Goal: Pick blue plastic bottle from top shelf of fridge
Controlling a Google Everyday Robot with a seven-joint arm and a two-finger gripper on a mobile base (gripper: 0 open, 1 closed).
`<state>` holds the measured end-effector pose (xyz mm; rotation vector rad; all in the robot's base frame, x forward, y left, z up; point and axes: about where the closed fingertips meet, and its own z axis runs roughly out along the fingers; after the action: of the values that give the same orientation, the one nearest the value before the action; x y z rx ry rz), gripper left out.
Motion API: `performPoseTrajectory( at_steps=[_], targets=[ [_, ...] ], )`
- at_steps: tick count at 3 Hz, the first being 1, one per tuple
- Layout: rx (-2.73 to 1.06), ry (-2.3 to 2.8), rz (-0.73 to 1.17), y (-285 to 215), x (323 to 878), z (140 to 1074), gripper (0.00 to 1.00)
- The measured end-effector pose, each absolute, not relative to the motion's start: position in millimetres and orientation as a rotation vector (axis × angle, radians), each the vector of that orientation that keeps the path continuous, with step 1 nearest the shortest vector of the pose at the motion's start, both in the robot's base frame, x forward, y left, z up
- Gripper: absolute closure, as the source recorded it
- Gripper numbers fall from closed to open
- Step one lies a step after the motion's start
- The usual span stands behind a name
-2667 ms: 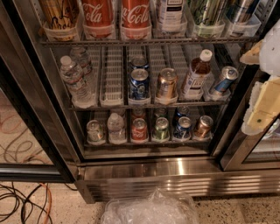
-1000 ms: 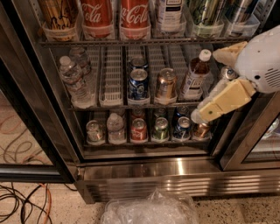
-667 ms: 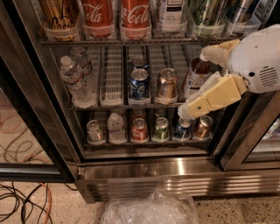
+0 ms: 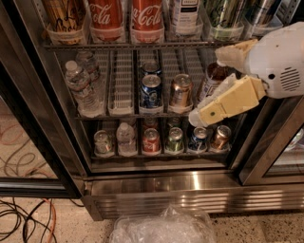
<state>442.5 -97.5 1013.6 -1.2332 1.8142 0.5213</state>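
Observation:
The blue plastic bottle [image 4: 185, 14] stands on the top shelf [image 4: 118, 45] of the fridge [image 4: 190, 187], right of two red Coca-Cola cans. Only its lower body with the pale label shows; its cap is cut off by the top edge. My gripper [image 4: 209, 85] comes in from the right on a white arm, in front of the middle rack and below and right of the bottle. Its two beige fingers [image 4: 228, 100] stand apart and hold nothing. The lower fingertip hangs over the front edge of the middle rack.
A Coca-Cola can and a green can fill the neighbouring lanes. The middle rack holds water bottles [image 4: 80, 85], cans [image 4: 151, 90] and a small brown bottle [image 4: 213, 78] behind my gripper. Dark door frames [image 4: 270, 147] flank the opening. A plastic bag [image 4: 161, 225] and cables [image 4: 23, 223] lie on the floor.
My gripper has come in from the right edge and moved left, now in front of the middle rack's right lanes. The bottles and cans have not moved.

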Motion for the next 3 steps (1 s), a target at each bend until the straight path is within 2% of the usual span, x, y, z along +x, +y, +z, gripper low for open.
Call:
performPoseTrajectory(
  at_steps=[1,3],
  targets=[
    [-1.143,1.815,0.509,-90,444,1013,0.0],
    [-0.854,1.749,0.525,-23,435,1014,0.0]
  ],
)
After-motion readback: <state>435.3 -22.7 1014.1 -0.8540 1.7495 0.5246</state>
